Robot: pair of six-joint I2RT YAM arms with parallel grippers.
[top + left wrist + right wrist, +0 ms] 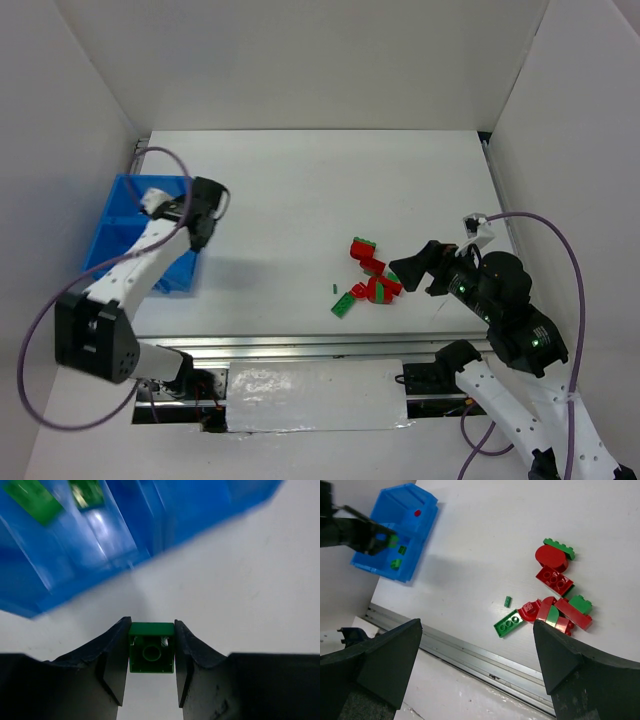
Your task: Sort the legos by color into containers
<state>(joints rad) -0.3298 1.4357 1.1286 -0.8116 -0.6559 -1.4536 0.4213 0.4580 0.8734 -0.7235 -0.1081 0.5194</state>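
My left gripper (151,630) is shut on a small green brick (151,652), held above the white table just beside the blue bin (165,515). In the top view this gripper (200,235) hangs at the bin's (112,225) right wall. The bin holds green bricks (396,563) in its near compartment and one red brick (417,513) in the far one. My right gripper (477,652) is open and empty, above the table. It sits right of the loose pile of red and green bricks (375,275).
A flat green plate (508,623) and a tiny green piece (507,601) lie left of the pile. A metal rail (470,652) runs along the table's front edge. White walls enclose the table on three sides.
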